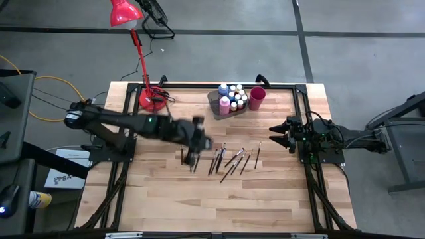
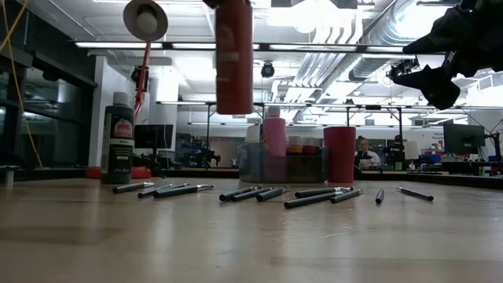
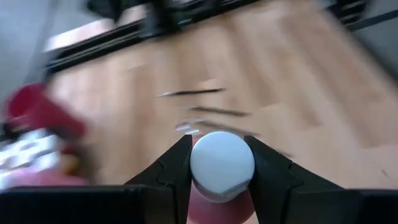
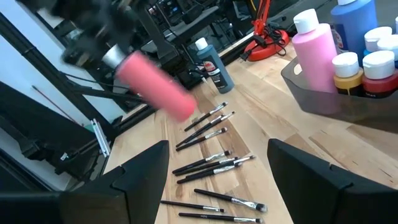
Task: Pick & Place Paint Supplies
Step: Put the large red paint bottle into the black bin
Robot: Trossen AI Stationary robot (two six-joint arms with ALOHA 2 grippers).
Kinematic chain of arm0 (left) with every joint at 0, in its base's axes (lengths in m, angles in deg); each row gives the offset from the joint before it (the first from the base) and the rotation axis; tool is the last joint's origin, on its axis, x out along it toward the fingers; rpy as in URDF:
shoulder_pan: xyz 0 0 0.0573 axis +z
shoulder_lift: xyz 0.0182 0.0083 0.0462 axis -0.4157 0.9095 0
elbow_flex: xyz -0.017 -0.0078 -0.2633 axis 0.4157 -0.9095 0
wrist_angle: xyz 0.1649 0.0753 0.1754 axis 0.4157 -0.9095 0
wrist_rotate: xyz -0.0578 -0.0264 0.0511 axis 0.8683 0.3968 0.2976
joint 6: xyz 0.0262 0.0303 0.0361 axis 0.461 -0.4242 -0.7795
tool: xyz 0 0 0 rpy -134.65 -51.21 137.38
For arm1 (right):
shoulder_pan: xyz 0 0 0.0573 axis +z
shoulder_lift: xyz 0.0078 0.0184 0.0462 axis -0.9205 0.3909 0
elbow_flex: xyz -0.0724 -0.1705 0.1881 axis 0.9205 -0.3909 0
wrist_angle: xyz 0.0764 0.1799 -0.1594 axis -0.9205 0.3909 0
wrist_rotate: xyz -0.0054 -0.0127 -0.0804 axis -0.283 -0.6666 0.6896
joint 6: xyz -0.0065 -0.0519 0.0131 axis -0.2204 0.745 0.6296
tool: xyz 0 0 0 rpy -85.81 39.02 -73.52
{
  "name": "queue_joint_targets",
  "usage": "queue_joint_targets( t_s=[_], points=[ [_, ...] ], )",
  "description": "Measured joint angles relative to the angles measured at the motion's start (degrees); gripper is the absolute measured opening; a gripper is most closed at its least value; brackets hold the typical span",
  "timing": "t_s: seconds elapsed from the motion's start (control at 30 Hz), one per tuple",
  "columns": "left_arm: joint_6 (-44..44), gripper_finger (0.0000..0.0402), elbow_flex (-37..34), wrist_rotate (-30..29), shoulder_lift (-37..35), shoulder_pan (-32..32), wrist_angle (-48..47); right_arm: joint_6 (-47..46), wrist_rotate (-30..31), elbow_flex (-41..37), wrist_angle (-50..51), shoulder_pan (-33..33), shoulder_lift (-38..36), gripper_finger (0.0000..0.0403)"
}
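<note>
My left gripper (image 1: 195,145) hangs over the middle of the table, above the left end of the brush row, shut on a pink paint bottle (image 2: 234,56) with a white cap. About ten thin dark-handled paintbrushes (image 1: 229,159) lie flat on the wood below and to its right. More paint bottles (image 1: 231,96) stand upright in the grey bin (image 1: 214,106) at the far centre. A dark bottle (image 2: 118,145) stands alone on the table. My right gripper (image 1: 273,133) waits open at the table's right side, raised (image 2: 428,75) and touching nothing. My left gripper holds the pink bottle at its upper end, with the white cap (image 3: 222,163) pinched between the two fingers (image 3: 171,171). The fingers come in at a slant from the left. The bottle hangs upright below them (image 2: 234,86), lifted well clear of the table.
The red cup (image 1: 257,98) stands right of the grey bin. A red desk lamp's base (image 1: 153,98) sits at the far left of the table. The near half of the table (image 1: 212,199) is bare wood. People sit in the room behind.
</note>
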Motion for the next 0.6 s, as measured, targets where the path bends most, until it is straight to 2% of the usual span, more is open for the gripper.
queue_joint_targets(
  t_s=[0.37, 0.6],
  points=[
    [-10.06, 0.0117, 2.15, 0.07, 0.12, 21.99, 4.10, 0.00, 0.00, 0.00, 0.00, 0.00, 0.00, 0.0266],
    [-13.45, 0.0117, 2.16, 9.83, 1.44, 33.13, 11.93, 0.00, 0.00, 0.00, 0.00, 0.00, 0.00, 0.0266]
  ],
)
